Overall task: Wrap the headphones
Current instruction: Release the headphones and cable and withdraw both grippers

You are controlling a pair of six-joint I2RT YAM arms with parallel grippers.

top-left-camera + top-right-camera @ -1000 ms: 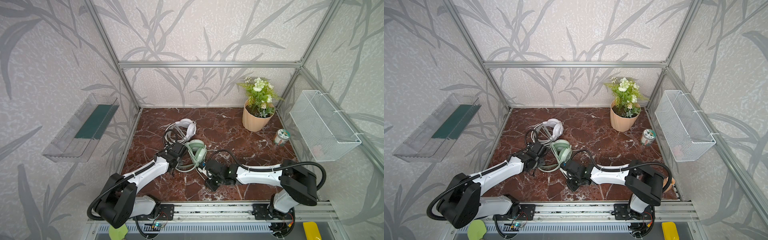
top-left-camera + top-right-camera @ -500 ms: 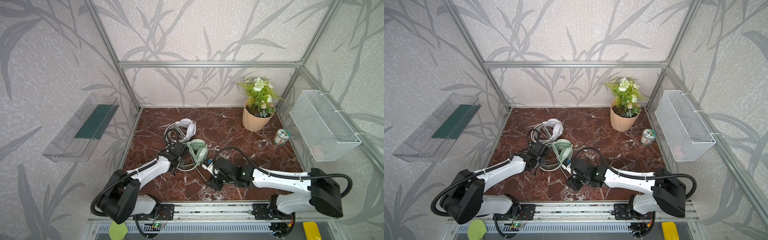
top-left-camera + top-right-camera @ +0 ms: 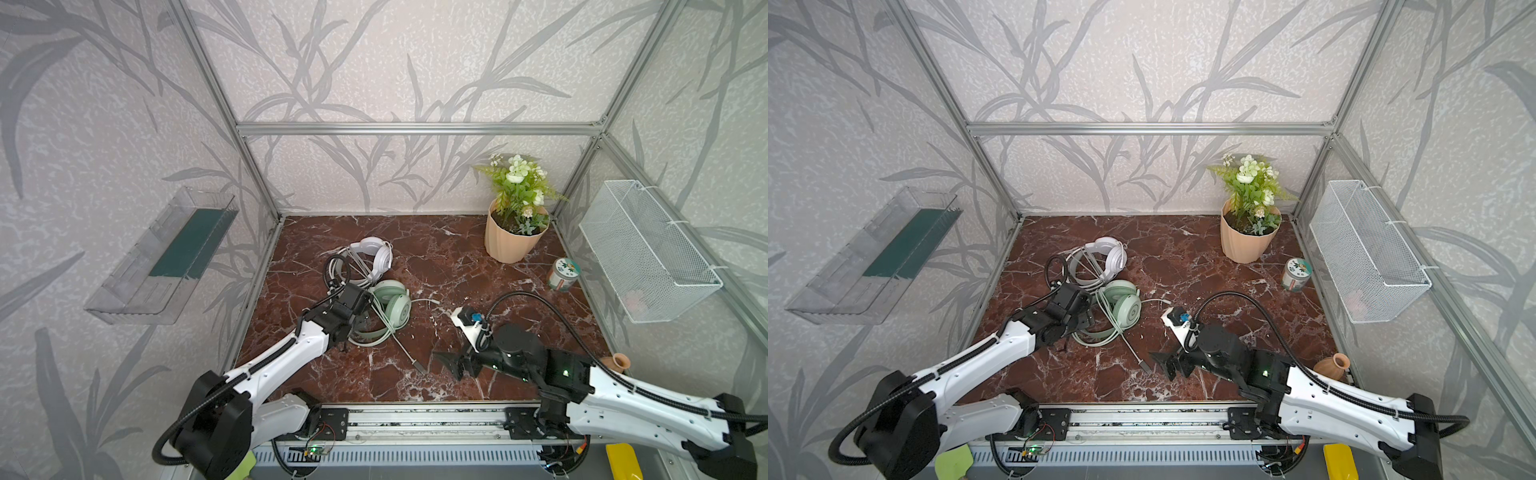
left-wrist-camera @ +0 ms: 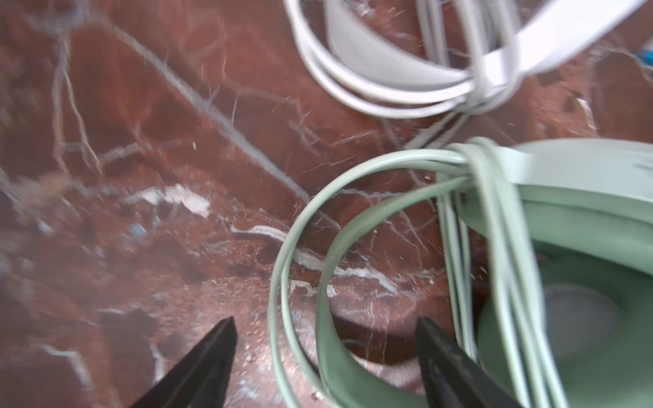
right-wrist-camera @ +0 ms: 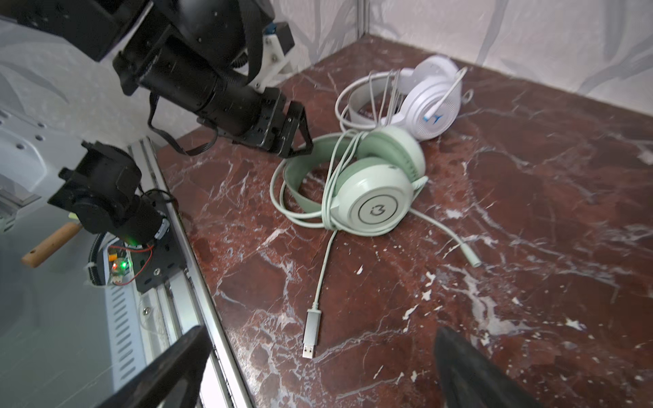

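1. The left gripper [image 4: 325,328] has its jaws apart, straddling the band of the green headset [image 3: 392,305].
2. The white headset [image 3: 376,255] lies toward the back, cable looped round its band.
3. The green headset lies against it, cable wound likewise.
4. Its plug [image 3: 419,366] lies loose in front.
5. The right gripper [image 3: 448,365] has its jaws wide apart and empty, just beside the plug.

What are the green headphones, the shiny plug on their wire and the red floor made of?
The green headphones look like smooth plastic: even pale colour, soft sheen, moulded ring on the cup. The plug looks like metal: silvery and bright. The floor looks like polished red marble with white veins, though it may be a printed sheet.
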